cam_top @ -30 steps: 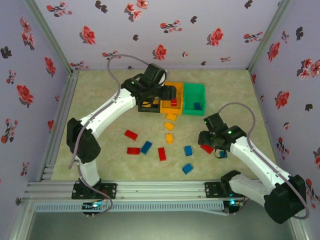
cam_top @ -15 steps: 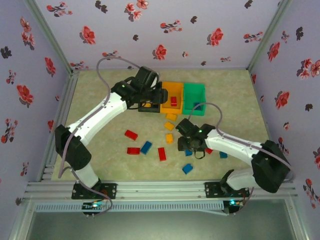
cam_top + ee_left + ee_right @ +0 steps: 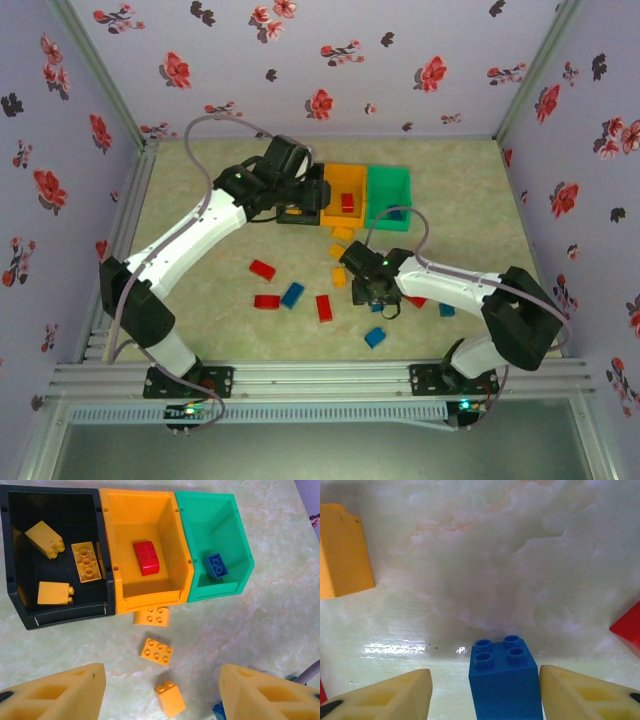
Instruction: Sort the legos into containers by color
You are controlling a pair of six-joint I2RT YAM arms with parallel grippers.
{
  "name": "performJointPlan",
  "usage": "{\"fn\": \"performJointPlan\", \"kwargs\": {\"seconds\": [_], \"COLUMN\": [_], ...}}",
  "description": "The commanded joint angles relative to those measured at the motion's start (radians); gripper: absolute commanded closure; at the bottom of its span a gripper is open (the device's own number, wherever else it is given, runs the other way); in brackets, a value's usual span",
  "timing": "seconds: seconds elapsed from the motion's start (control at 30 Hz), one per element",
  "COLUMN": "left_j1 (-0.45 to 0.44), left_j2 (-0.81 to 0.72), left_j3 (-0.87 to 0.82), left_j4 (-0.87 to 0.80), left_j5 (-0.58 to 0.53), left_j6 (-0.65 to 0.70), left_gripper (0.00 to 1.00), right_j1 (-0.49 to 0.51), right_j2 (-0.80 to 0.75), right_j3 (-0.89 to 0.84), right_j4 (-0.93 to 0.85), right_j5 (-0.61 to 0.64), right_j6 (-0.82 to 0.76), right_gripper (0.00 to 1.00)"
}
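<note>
On the surface (image 3: pixel 460 210), the black bin (image 3: pixel 20 600), orange bin (image 3: pixel 117 555) and green bin (image 3: pixel 240 555) stand in a row ahead of the left hand (image 3: pixel 160 672), whose fingers are spread on nothing. The right hand (image 3: pixel 485 680) is open astride a blue lego (image 3: pixel 505 690), a gap at the left finger only.

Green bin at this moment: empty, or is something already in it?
Not empty. The left wrist view shows one blue lego lying on the floor of the green bin, studs facing the camera.

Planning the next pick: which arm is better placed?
Right: the right gripper stands open around a small blue plastic brick; the left gripper is off by the orange plastic bin.
</note>
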Motion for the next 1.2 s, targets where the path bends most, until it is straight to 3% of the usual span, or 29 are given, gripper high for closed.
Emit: {"fn": "performJointPlan", "kwargs": {"seconds": [0.0,0.23,0.53,0.87,1.0,1.17], "left_j1": [0.009,0.009,0.008,0.008,0.009,0.007], "left_j2": [-0.034,-0.034,-0.048,-0.059,-0.071,-0.086], "left_j3": [-0.012,-0.007,-0.029,-0.031,-0.037,-0.051], "left_j4": [-0.026,-0.036,-0.034,-0.043,-0.048,-0.046], "left_j5": [-0.018,-0.02,-0.021,-0.022,-0.022,-0.023], "left_j6": [-0.008,-0.008,-0.016,-0.014,-0.013,-0.017], "left_gripper": [0.38,0.37,0.37,0.37,0.37,0.37], "right_j1": [0.007,0.008,0.008,-0.002,-0.05,-0.184], "right_j2": [0.008,0.01,0.011,-0.013,-0.054,-0.089], "right_j3": [-0.001,-0.013,-0.024,0.002,0.051,0.155], "right_j4": [-0.013,-0.017,-0.034,-0.053,-0.072,-0.07], "right_j5": [0.041,0.058,0.061,0.087,0.095,0.089], "right_j6": [0.031,0.036,0.031,0.016,-0.024,-0.137], "right_gripper": [0.43,0.52,0.54,0.69,0.69,0.69]}}
